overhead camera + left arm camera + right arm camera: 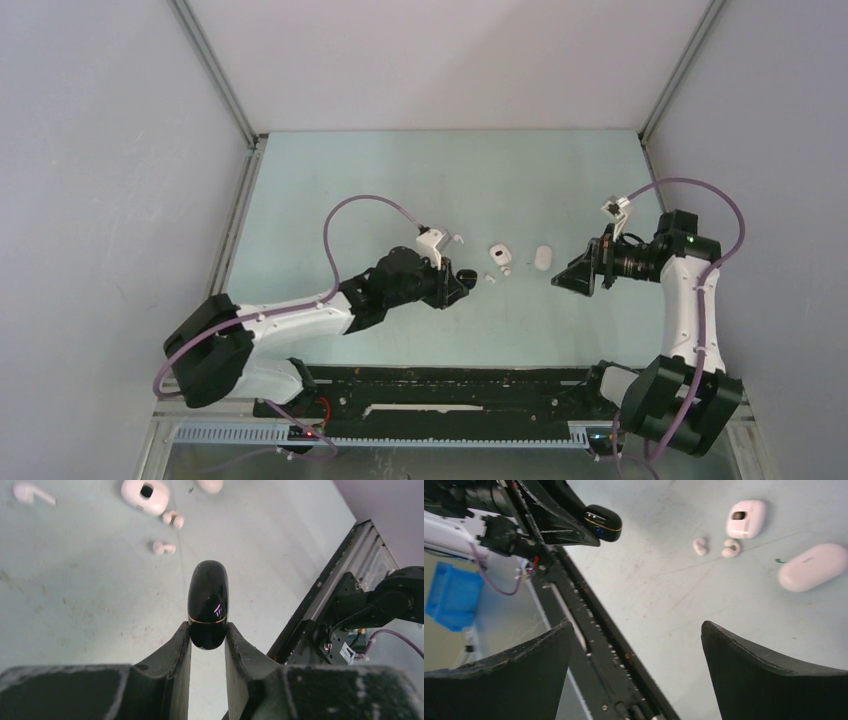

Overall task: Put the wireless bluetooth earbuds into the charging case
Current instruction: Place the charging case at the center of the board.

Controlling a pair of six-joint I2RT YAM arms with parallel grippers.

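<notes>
find glossy black oval charging case (208, 592) clamped by its rear end in left gripper (207, 630), lid shut, long axis along the jaws; find two small white stubby earbuds (164, 547) on pale green tabletop (75, 610) near, ahead of its nose, slightly off-axis; note right gripper (636, 625) spread wide, empty, farther away opposite.

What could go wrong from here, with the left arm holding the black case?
1. The left gripper pinches the glossy black case only at one end, so it could slip or pivot.
2. That case looks closed, so nothing can go in yet.
3. The loose white earbuds lie close beside the white case. The right gripper, spread wide, might scatter them when reaching in.
</notes>
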